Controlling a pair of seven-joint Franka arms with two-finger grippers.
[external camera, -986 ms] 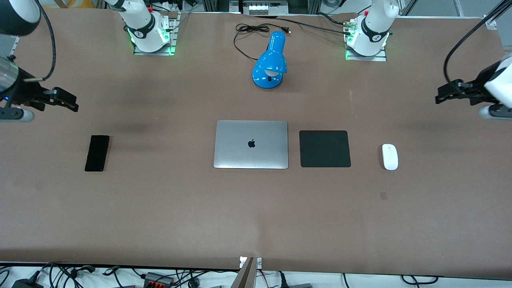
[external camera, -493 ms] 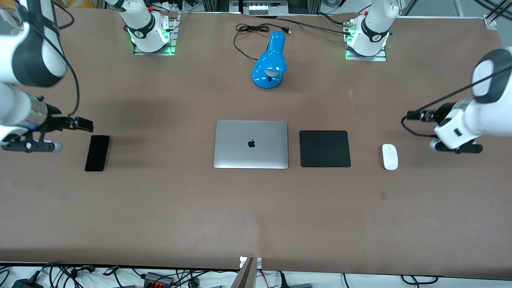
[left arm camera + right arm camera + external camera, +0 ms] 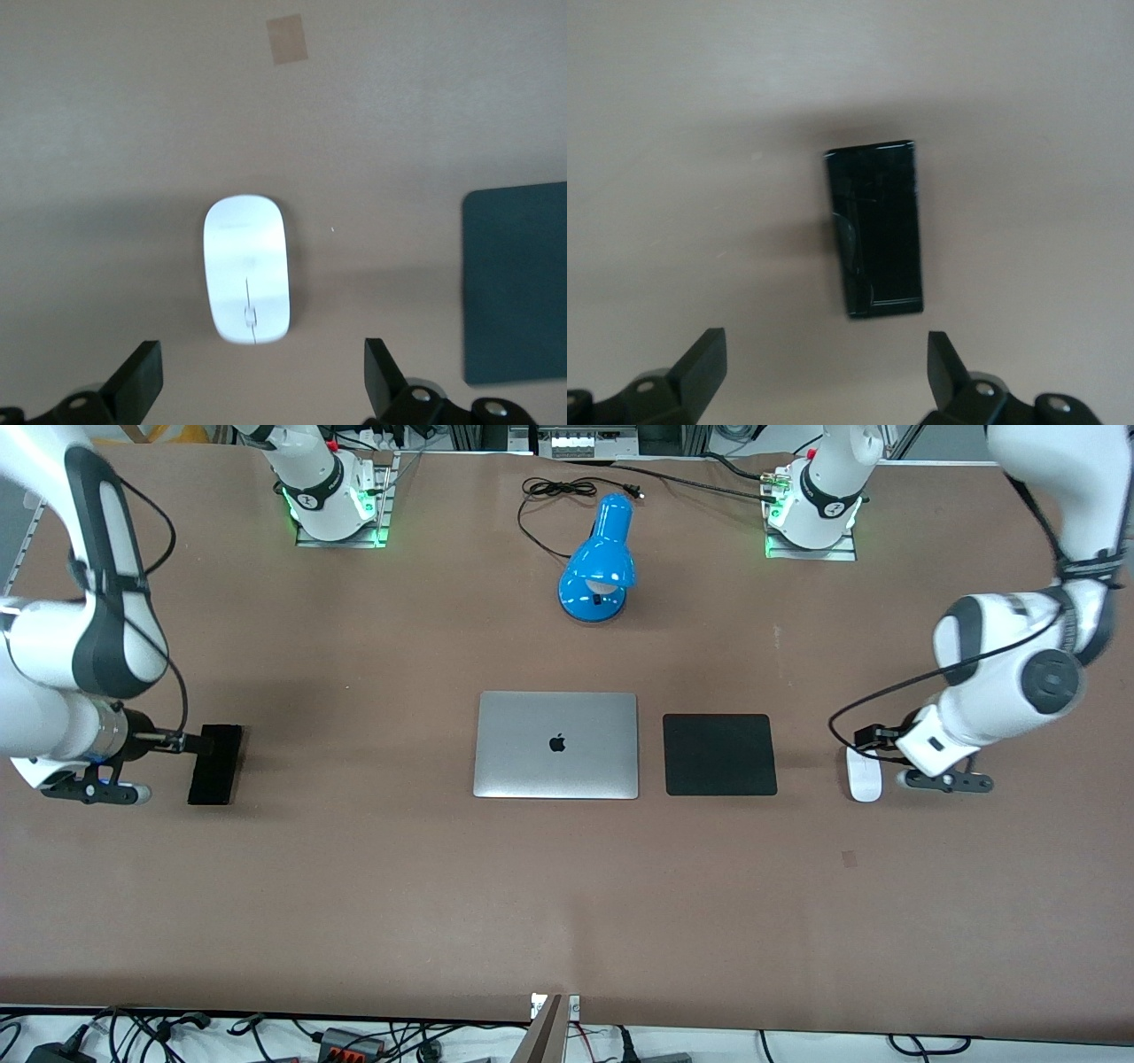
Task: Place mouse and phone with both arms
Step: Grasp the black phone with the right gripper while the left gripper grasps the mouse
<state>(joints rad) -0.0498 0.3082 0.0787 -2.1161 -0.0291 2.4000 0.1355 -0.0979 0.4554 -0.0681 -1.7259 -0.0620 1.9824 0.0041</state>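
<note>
Left claw (image 3: 257, 376) released, fingers well above mouse (image 3: 246, 268); right claw (image 3: 824, 372) released over phone (image 3: 874, 227). Both lined up for simultaneous grabs off worktop (image 3: 567, 886).

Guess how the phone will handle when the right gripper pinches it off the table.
The phone looks thin, stiff and flat on the table, so the fingers probably get little edge to catch. Its glossy face suggests it may slip or slide when nudged. The right gripper is open wider than the phone, so a pinch across its width seems feasible.
</note>
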